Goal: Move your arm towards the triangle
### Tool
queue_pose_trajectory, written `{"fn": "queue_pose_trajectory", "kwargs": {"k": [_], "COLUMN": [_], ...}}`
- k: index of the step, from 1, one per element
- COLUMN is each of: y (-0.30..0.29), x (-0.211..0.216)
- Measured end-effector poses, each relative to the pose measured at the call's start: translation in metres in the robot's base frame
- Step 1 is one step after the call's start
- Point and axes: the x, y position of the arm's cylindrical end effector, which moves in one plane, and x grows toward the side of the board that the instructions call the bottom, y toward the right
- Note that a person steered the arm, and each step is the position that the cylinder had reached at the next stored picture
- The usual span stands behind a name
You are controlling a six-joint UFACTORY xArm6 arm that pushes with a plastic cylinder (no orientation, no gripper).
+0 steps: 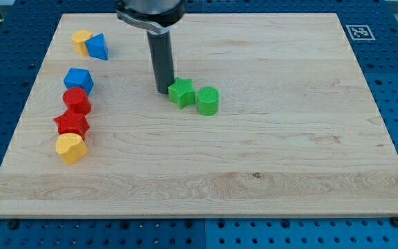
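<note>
Camera view shows the blue triangle (pixel 98 46) lying near the tabletop's (pixel 275 145) top-left corner, touching the yellow block (pixel 81 41) that sits on its left, the pair a little in from the top edge. It looks like a squat wedge, bright blue, with one pointed end toward the view's left and a flat face toward the right; its finer outline is hard to make out at this size. Down along the left edge run four more blocks in a loose column: a blue block (pixel 78 79), a red cylinder (pixel 77 100) touching it from below, a red star (pixel 72 124) and a yellow heart (pixel 70 147) at the bottom. My tip (pixel 164 90) rests on the wood nearer the middle, well apart from the triangle and lower and further right than it, just beside or touching the left side of the green star (pixel 181 92), which has a green cylinder (pixel 208 101) close on its right. No gripper exists on this rod, so nothing is open, closed or held. I judge the approach is barely begun: the tip stands by the green pair, so the move ahead is a slide up and to the left across bare wood, with nothing lying on that line.
</note>
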Motion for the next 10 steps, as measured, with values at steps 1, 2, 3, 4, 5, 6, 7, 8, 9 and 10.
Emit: {"fn": "queue_pose_trajectory", "kwargs": {"k": [1, 2, 3, 4, 5, 6, 7, 8, 9, 10], "y": [-0.008, -0.035, -0.054, -0.049, -0.044, -0.044, -0.048, -0.068, -0.094, -0.111], "x": [0.000, -0.002, -0.013, -0.022, -0.024, -0.032, -0.032, -0.035, -0.037, -0.045]}}
